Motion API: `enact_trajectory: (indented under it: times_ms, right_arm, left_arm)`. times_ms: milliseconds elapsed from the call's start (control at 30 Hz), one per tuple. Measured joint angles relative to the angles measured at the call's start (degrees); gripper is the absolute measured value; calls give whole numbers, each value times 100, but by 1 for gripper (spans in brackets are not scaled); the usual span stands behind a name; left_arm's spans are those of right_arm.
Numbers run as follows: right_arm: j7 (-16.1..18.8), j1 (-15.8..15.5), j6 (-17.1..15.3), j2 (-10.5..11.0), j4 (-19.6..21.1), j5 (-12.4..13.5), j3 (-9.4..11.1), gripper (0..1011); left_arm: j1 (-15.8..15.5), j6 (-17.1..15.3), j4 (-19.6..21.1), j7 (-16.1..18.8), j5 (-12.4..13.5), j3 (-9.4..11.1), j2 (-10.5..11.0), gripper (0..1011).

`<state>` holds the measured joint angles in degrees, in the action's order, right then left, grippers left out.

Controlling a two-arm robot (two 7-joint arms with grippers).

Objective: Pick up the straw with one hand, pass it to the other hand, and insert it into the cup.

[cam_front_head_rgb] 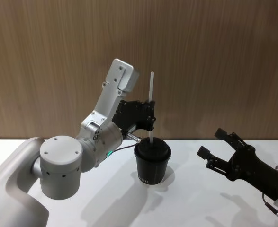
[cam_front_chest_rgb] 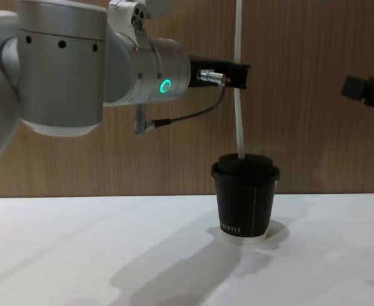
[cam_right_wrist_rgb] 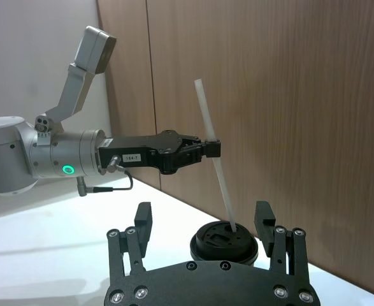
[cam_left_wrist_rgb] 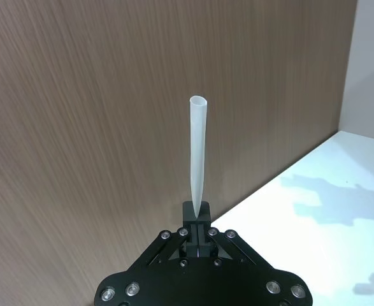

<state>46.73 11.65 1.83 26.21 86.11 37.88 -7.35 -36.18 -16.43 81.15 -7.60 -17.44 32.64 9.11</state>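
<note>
The right gripper (cam_front_head_rgb: 213,144) is held above the white counter (cam_front_head_rgb: 200,203) near its right edge, its fingers spread wide and holding nothing. Farther back, towards the middle of the counter, the black cup (cam_front_head_rgb: 151,162) stands upright. The white straw (cam_front_head_rgb: 151,101) is held upright above it, its lower tip set in the lid's opening. The straw is clamped at mid-length by the closed left gripper (cam_front_head_rgb: 151,118), just before the wooden wall (cam_front_head_rgb: 214,56).
</note>
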Motion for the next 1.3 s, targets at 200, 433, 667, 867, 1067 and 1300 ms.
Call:
enact_trajectory:
  times_ms: [200, 433, 667, 867, 1067, 1300]
  right_arm:
    - [0, 0, 0, 0, 0, 0, 0, 1001]
    - [0, 0, 0, 0, 0, 1, 0, 1001]
    - [0, 0, 0, 0, 0, 0, 0, 1001]
    - [0, 0, 0, 0, 0, 0, 0, 1001]
    - [0, 0, 0, 0, 0, 1, 0, 1001]
    - [0, 2, 0, 2, 0, 1, -5, 1002]
  left_arm:
    - [-12, -5, -57, -38, 2, -16, -34, 5]
    - [-22, -17, -99, -72, 6, -30, -57, 111]
    - [-25, -28, -127, -94, 10, -37, -72, 316]
    - [-28, -32, -137, -102, 11, -41, -78, 499]
    - [-30, -35, -145, -109, 12, -45, -81, 700]
    - [-24, -40, -143, -113, 17, -52, -78, 917]
